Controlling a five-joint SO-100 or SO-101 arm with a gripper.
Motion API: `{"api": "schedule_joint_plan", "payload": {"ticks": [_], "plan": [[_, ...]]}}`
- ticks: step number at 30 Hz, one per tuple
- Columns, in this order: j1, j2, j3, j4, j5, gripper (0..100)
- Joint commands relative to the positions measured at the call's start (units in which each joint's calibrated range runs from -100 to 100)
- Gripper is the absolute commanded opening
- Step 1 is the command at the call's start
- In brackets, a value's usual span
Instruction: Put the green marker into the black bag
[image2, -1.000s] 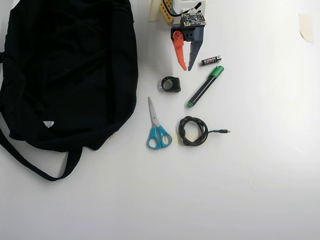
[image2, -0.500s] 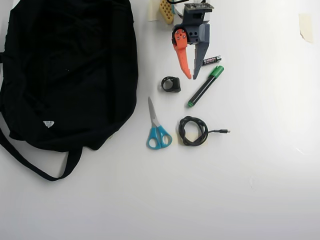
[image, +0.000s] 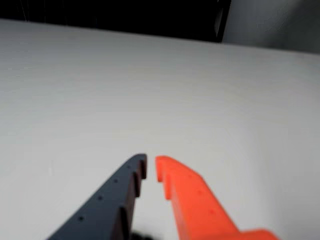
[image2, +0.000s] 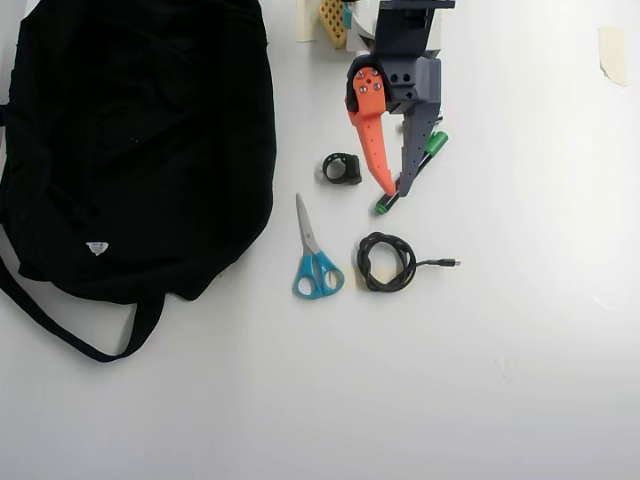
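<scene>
In the overhead view the green marker (image2: 436, 143) lies slanted on the white table, right of centre. Only its green cap, small green end and parts of its black barrel show, because my gripper (image2: 396, 192) hangs over its barrel. The orange finger (image2: 372, 135) and the dark finger (image2: 416, 140) taper to tips that almost touch near the marker's lower end, with nothing held between them. The black bag (image2: 130, 150) fills the left side, well apart from the gripper. In the wrist view my gripper (image: 150, 167) points at bare white table with a thin gap at its tips.
A small black ring-shaped piece (image2: 342, 168) lies just left of the orange finger. Blue-handled scissors (image2: 315, 262) and a coiled black cable (image2: 387, 262) lie below the gripper. A bag strap (image2: 60, 325) trails at lower left. Tape (image2: 612, 55) sticks at the far right.
My gripper has come down the overhead view from beside the battery to over the marker's barrel, and now covers the battery. Its fingers keep the same narrow gap. Nothing else moved.
</scene>
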Motion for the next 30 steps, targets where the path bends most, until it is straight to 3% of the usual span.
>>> {"api": "schedule_joint_plan", "payload": {"ticks": [1, 11, 15, 22, 25, 30], "plan": [[-0.12, 5.45, -10.03, -1.12, 0.33, 2], [-0.12, 19.14, -25.57, -1.12, 0.49, 2], [-0.42, 23.29, -29.44, -1.12, 5.58, 2], [-0.34, 29.93, -38.51, -1.20, 5.47, 2], [0.25, 31.42, -40.04, -1.20, 0.91, 2], [0.25, 31.42, -40.04, -1.20, 0.49, 2]]}}
